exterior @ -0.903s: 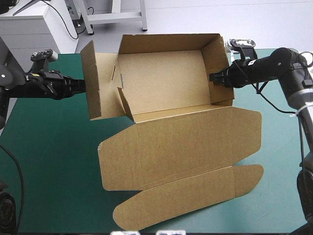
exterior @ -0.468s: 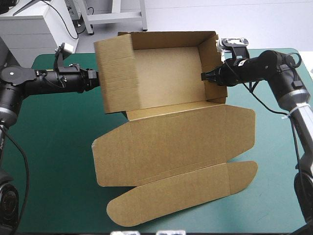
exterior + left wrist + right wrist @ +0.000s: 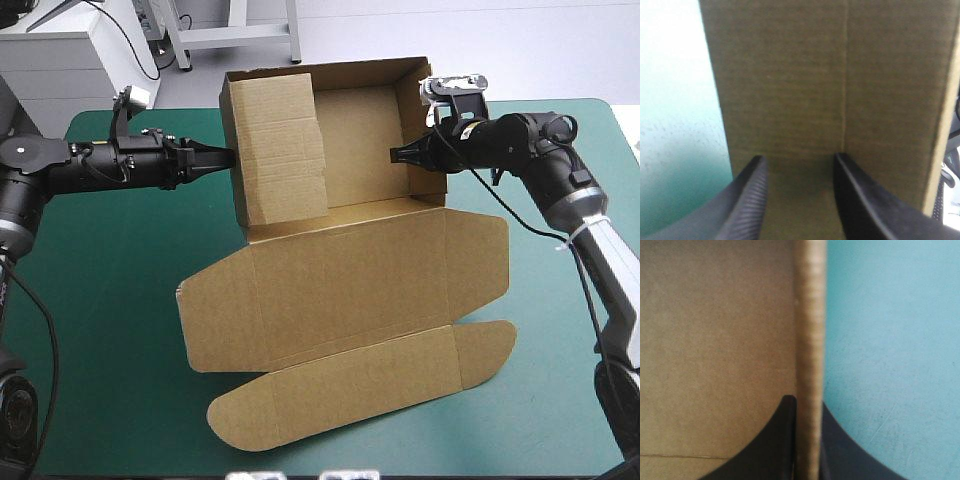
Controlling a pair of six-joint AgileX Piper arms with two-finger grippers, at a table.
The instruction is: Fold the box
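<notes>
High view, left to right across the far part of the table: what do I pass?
Left gripper → the box: its folded-in left flap, then its floor → right gripper, pinching its right wall.

The box [image 3: 360, 140] blocks the middle of the counter [image 3: 100, 300]. Its flat lid [image 3: 345, 285] reaches almost to the near edge, and its tray sits toward the far edge. The left wall panel [image 3: 280, 150] leans inward over the tray's left half; the right half is open from above. The left hand [image 3: 228, 155], fingers apart, faces this panel with no passage ahead. The right hand [image 3: 395, 155] clamps the right wall [image 3: 415, 120]. Bare teal-green cover [image 3: 560, 330] lies free along both sides.
</notes>
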